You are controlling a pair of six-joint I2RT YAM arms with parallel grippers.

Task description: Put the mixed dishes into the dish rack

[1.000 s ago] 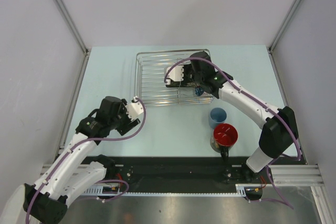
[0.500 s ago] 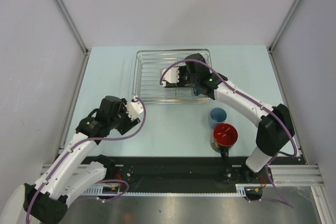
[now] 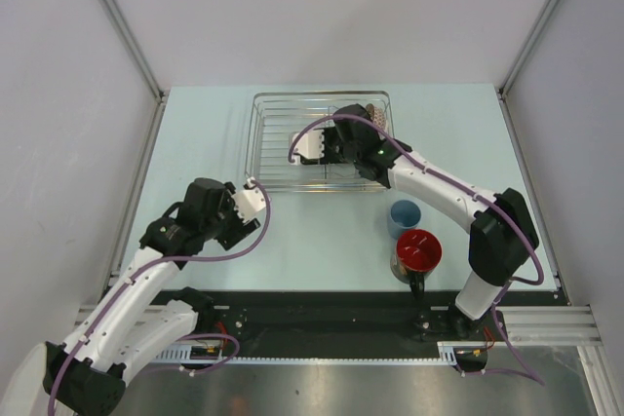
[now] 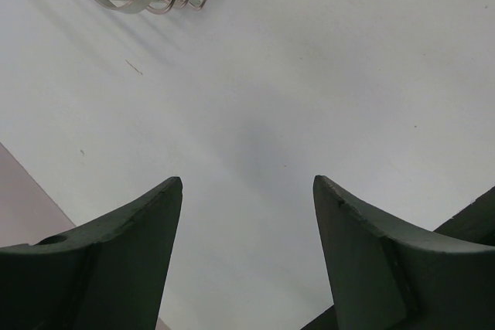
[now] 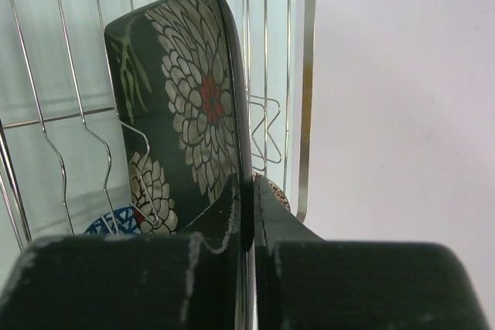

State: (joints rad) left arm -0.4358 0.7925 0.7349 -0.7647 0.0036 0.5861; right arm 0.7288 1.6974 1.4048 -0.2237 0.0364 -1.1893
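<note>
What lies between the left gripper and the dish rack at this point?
Nothing. The left wrist view shows only bare table from the open left gripper up to the dish rack corner.

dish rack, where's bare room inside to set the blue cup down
Free: left third of the silver wire dish rack, between its left rim and the right claw. Crowded: the right side, where the claw holds the square dark flower-patterned plate on edge and the small speckled bowl sits far-right.
</note>
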